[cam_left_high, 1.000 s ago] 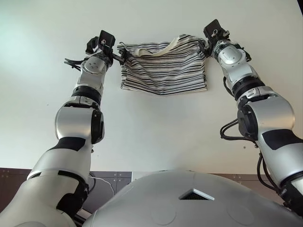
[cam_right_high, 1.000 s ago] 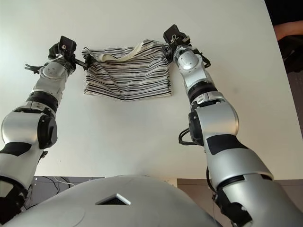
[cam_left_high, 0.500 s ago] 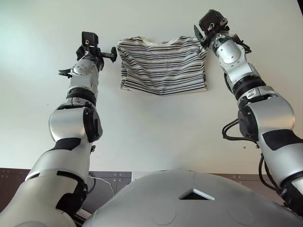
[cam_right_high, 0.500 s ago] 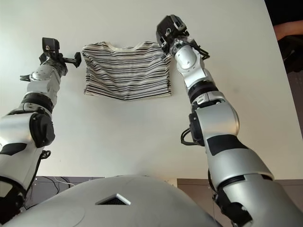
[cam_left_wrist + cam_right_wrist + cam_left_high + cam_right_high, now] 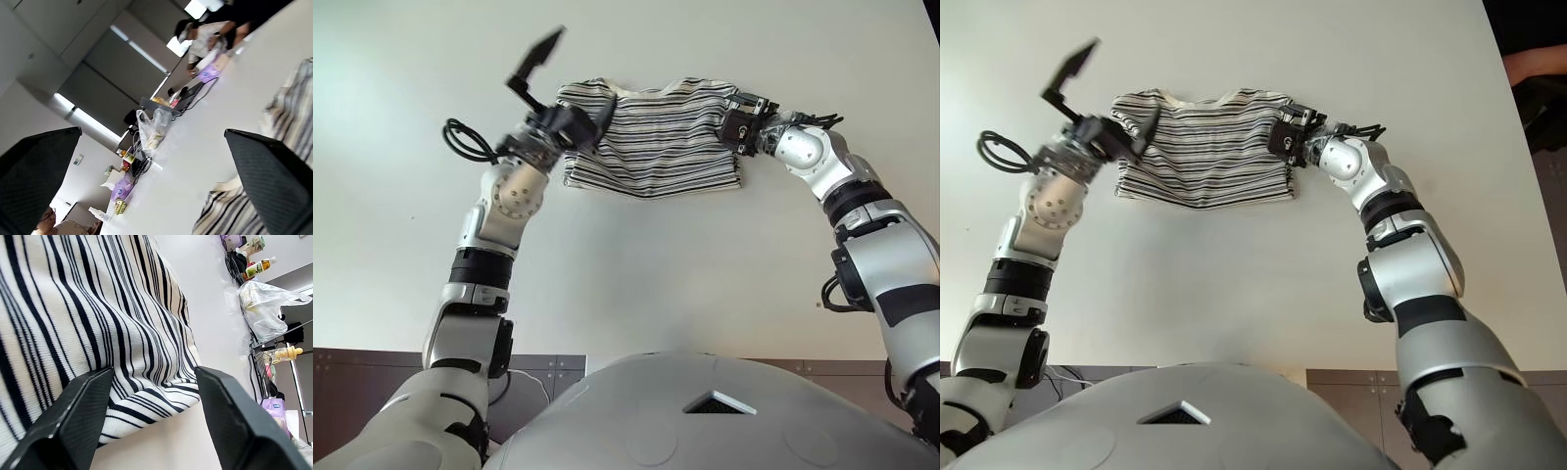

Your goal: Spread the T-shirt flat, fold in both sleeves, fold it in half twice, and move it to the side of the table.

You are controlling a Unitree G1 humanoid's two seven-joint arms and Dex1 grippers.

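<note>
The striped T-shirt (image 5: 651,137) is lying flat on the far middle of the white table (image 5: 636,255), folded into a broad rectangle with no sleeve sticking out at either side. The left gripper (image 5: 578,73) is hanging tilted above the shirt's left edge, its jaws spread wide: one finger is pointing up and away from the cloth while the other is hovering over the left shoulder area, holding nothing. The right gripper (image 5: 737,122) is sitting at the shirt's right edge, its jaws also parted, and in the right wrist view the striped corner is showing between the two fingers without being pinched. The shirt's neckline is facing the far edge of the table and its hem is facing the robot, so its long axis is running left to right. Compared with half a second ago, the left gripper is no longer sitting level just off the far left corner but is now raised and rotated over the cloth, the right gripper has dropped from the far right corner to partway down the right edge, and the shirt itself is staying where it was.
</note>
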